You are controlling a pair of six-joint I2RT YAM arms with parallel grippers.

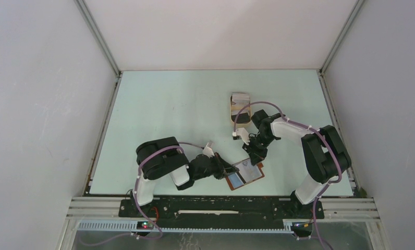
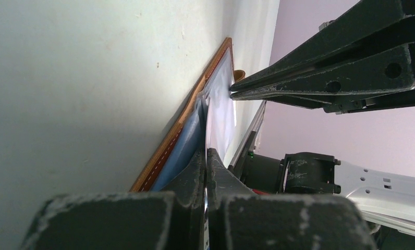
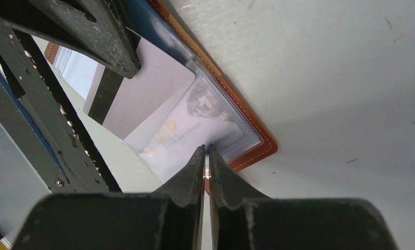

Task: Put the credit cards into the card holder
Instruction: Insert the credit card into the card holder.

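The reddish-brown card holder (image 1: 256, 174) lies open near the table's front edge, its stitched rim (image 3: 257, 151) showing in the right wrist view. My left gripper (image 1: 229, 171) is shut on a grey credit card with a black stripe (image 3: 148, 88), whose far corner lies over the holder's clear pocket. A pale card with gold lettering (image 3: 179, 135) sits in that pocket, and a blue card (image 2: 187, 146) lies in the other half. My right gripper (image 3: 206, 148) is closed to a hair's gap at the pocket's edge, with a glint of plastic between its tips.
A tan tray (image 1: 240, 107) with more cards stands at the back, beyond the right arm. White walls enclose the pale green table on three sides. Both arms crowd the holder at the front middle.
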